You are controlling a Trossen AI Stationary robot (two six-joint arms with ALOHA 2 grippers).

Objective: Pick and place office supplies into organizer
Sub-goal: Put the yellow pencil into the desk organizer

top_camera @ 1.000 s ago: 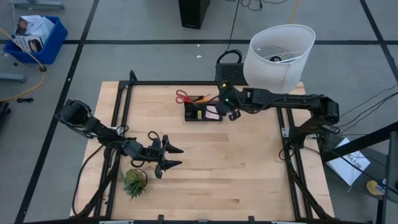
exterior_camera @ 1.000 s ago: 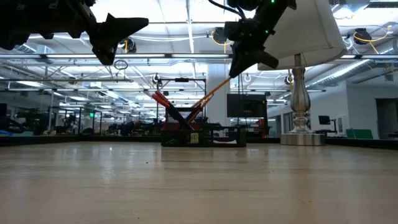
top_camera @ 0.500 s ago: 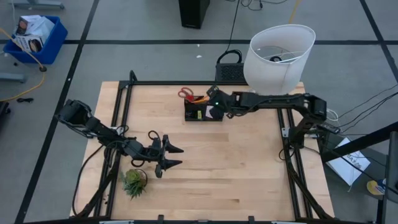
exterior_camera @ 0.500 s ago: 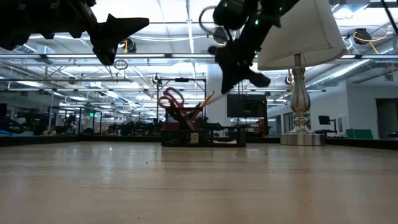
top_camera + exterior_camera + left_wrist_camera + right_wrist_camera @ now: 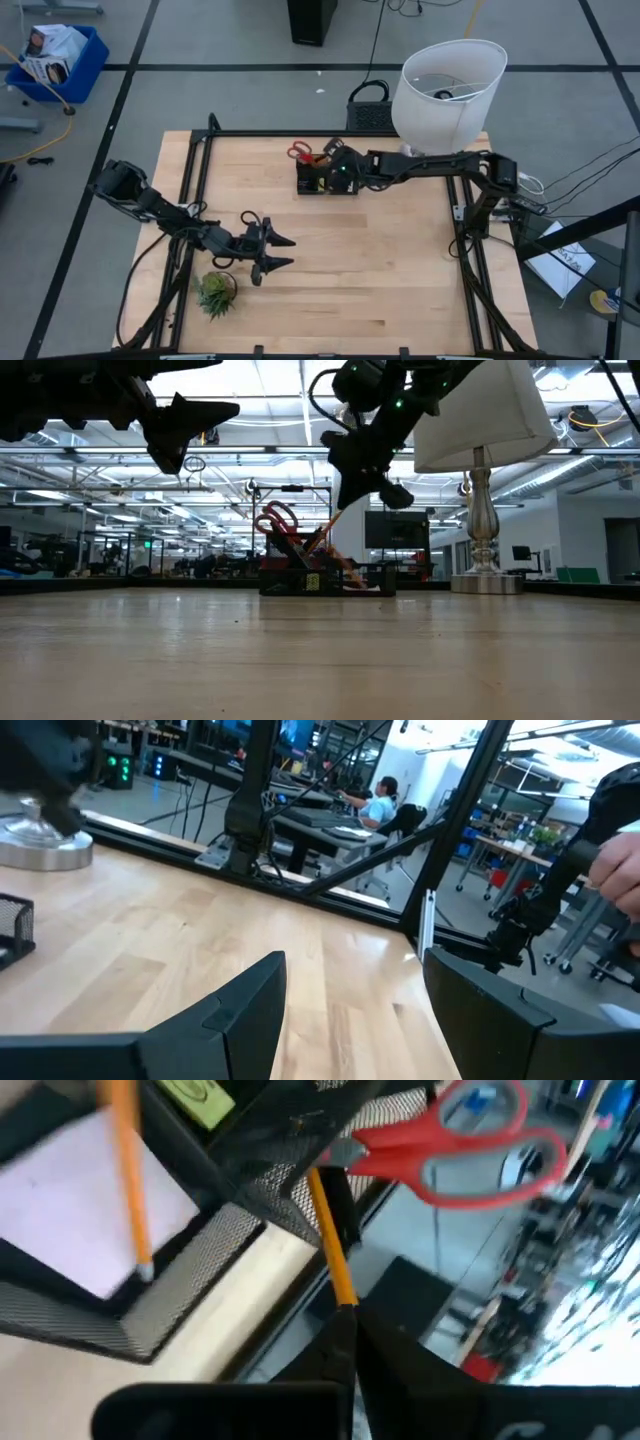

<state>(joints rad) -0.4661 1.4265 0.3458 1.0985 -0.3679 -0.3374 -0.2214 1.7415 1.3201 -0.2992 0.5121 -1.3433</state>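
Note:
The black mesh organizer [image 5: 322,180] stands at the table's far middle; red-handled scissors [image 5: 297,152] stick up from its far left corner. A pink sticky-note pad [image 5: 80,1210] lies in its low tray, and an orange pencil [image 5: 125,1170] leans over the pad. My right gripper [image 5: 342,172] hovers just above the organizer's right part, shut on a second orange pencil [image 5: 330,1240]. My left gripper [image 5: 285,251] waits open above the near left of the table, beside the potted plant [image 5: 215,292]. My right gripper pinches the second orange pencil between its two fingers at the upper part of the shaft [image 5: 343,1300]. The fingers slant down from the table's right. The pencil is tilted, and its lower end [image 5: 316,1180] goes in behind the organizer's mesh wall.
A large white lampshade lamp [image 5: 448,88] stands at the far right corner, close behind my right arm. The plant sits near the front left edge. Bare wood [image 5: 380,270] lies between the organizer and the near edge.
My right gripper has gone toward the table's left edge and down, over the organizer, rolling its wrist as it went. The held pencil came along and now reaches into the organizer with its lower end.

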